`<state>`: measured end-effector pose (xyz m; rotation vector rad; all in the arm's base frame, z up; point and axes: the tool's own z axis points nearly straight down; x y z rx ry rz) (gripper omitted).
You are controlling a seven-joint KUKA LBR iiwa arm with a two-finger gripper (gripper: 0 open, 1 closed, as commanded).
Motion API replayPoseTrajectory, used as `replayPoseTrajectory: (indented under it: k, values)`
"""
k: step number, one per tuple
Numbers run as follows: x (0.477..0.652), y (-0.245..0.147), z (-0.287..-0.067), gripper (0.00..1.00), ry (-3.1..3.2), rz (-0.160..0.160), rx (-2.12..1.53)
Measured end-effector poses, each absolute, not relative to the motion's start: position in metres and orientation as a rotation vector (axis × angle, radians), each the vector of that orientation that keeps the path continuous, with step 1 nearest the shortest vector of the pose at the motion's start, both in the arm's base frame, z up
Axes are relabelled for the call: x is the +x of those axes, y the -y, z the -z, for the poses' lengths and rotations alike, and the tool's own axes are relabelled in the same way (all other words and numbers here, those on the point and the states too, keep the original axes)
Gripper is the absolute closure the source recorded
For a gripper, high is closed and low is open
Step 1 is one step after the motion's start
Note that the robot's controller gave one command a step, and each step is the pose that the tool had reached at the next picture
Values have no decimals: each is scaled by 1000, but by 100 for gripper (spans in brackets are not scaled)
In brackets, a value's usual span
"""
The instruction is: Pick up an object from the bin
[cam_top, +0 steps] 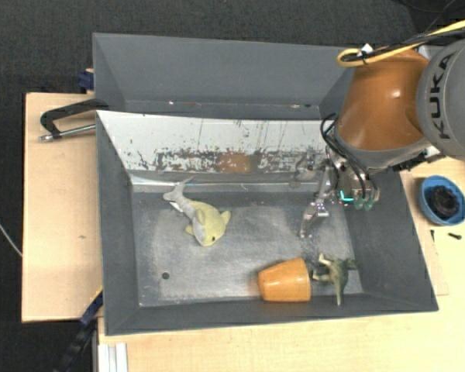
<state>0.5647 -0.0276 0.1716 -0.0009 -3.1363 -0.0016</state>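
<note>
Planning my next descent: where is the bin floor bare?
Bare floor: the middle strip between the yellow-and-grey plush fish and the gripper, and the view's lower-left corner, left of the orange cup. Crowded: lower right, where the cup lies right beside a small green toy animal.

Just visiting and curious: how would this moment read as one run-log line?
gripper: right side of bin, nothing seen held | nearest: orange cup on its side, green toy | farther left: yellow-grey toy fish

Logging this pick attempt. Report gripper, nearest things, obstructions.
Gripper over the bin's right side, above bare floor. Nearest: orange cup on its side, small green toy beside its wide end. Yellow-grey toy fish apart, left.
</note>
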Motion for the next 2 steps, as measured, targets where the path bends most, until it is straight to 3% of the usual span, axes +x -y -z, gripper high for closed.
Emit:
replayPoseTrajectory:
  k: [1,2]
  values:
    - [516,17,-101,0,3199,-6,282]
    - [526,-31,-195,0,3154,5,141]
